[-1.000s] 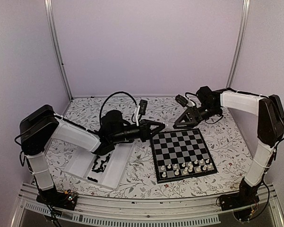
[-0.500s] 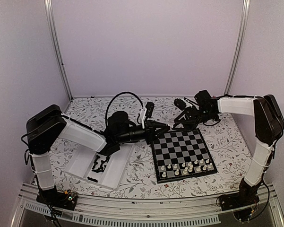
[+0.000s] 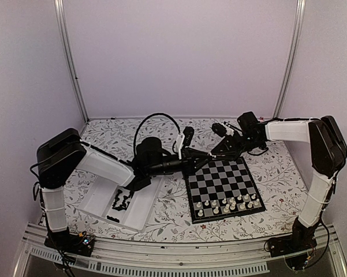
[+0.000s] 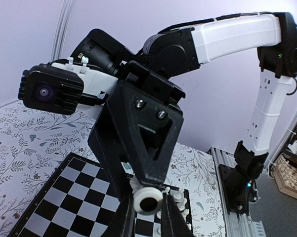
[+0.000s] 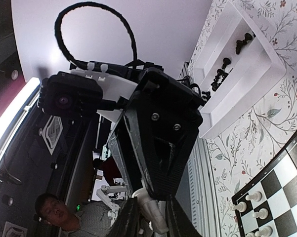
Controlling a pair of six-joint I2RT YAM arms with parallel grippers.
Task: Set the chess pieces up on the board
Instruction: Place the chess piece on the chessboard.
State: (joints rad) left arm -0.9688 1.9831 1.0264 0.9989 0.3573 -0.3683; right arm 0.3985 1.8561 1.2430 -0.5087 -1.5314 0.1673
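Note:
Both grippers meet tip to tip above the middle of the far edge of the board. My left gripper is shut on a white chess piece, whose round base with its dark underside faces the left wrist camera. My right gripper comes from the opposite side and has closed its fingers on the same white chess piece. More white chess pieces stand along the board's near rows. Black chess pieces lie in the white tray.
The tray sits left of the board on the flowered tablecloth. A black cable loops above the left arm. The enclosure's walls and metal posts close in the back and sides.
My left gripper has carried the white piece rightward to the middle of the board's far edge. My right gripper has stayed almost in place and has closed from wide open onto the piece.

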